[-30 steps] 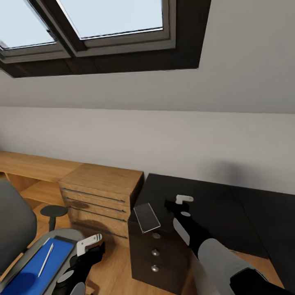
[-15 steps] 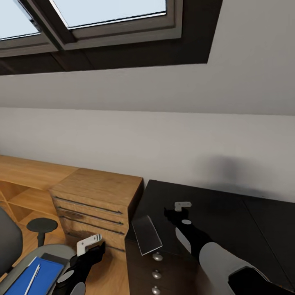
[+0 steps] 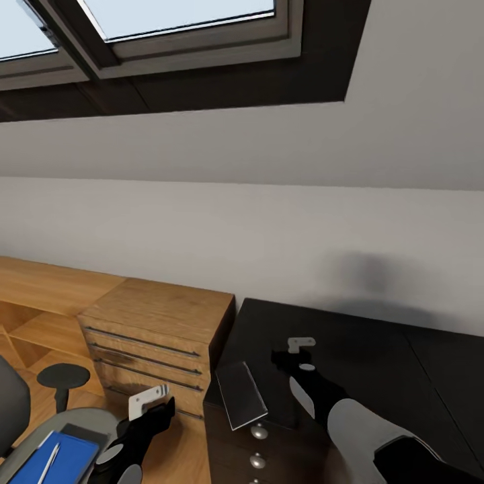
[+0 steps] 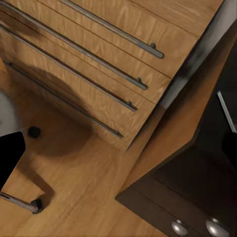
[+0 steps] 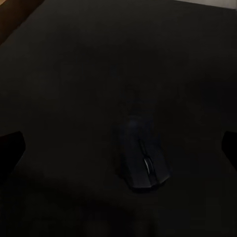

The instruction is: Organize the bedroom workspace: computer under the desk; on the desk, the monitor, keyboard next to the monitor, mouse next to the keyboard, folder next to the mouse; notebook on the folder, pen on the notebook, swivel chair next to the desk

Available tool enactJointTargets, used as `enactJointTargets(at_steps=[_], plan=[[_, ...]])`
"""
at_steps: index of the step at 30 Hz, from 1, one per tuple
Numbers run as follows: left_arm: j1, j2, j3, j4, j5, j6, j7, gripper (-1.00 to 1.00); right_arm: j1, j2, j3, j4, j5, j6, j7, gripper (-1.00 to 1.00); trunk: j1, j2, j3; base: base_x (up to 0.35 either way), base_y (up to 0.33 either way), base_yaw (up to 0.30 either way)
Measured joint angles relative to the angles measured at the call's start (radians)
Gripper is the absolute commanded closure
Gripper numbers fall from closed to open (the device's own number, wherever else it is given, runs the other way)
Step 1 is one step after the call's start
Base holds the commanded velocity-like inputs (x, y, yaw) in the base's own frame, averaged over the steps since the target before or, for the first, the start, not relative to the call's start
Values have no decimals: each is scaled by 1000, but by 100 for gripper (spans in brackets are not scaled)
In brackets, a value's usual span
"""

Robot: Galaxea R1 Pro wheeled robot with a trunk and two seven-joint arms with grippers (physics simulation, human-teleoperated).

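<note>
The right tool (image 3: 290, 351) hangs over the black counter (image 3: 376, 349), fingers spread, the mouse (image 5: 142, 164) lying free below, seemingly just set down. The left tool (image 3: 153, 403) hovers low, its state unclear, near the folder (image 3: 57, 458) on the swivel chair (image 3: 13, 403).

We see a matt black desk (image 3: 349, 349) with round, shiny metal knobs (image 3: 259, 433) on its drawers. The notebook (image 3: 240, 394) looks dark and slightly glossy. The drawer chest (image 3: 158, 323) and floor (image 4: 74, 187) show grained wood, the chest's bar handles (image 4: 103, 81) brushed metal. The mouse (image 5: 142, 165) looks like smooth dark plastic.
</note>
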Motion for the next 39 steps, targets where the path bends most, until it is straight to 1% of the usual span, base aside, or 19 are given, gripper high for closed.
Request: enactJointTargets(at_steps=[2, 7, 10, 14, 19, 23, 27, 32, 39], plan=[[0, 1, -2, 0, 0, 0, 0, -100, -1, -2, -1, 1, -2, 24, 0, -100, 0, 0, 0, 286, 0, 0], [0, 1, -3, 0, 1, 1, 0, -100, -2, -15, -3, 1, -6, 45, 1, -100, 0, 0, 0, 263, 0, 0], [0, 1, -3, 0, 1, 1, 0, -100, -2, -19, -3, 0, -7, 55, 1, -100, 0, 0, 0, 148, 0, 0], [0, 1, -3, 0, 1, 1, 0, -100, -2, -20, -3, 1, -7, 59, 1, -100, 0, 0, 0, 62, 0, 0], [0, 1, -3, 0, 0, 0, -1, -100, -2, -19, -3, 1, -8, 70, 1, -100, 0, 0, 0, 205, 0, 0], [0, 1, -3, -5, 1, 0, 0, -100, -2, -20, -4, -2, -8, 101, 1, -100, 0, 0, 0, 74, 0, 0], [0, 0, -11, -16, 1, 0, 0, -100, -3, -20, -4, -2, -8, 126, 0, -100, 0, 0, 0, 9, 0, 0], [0, -1, -12, -27, 1, 0, 0, -100, -3, -20, -5, -3, -11, 160, 1, -100, 19, -35, -16, 2, 0, 0], [0, -1, -12, -31, 1, 1, 0, -100, -4, -20, -5, -3, -15, 173, 0, -100, 46, -84, -38, 0, 0, 0]])
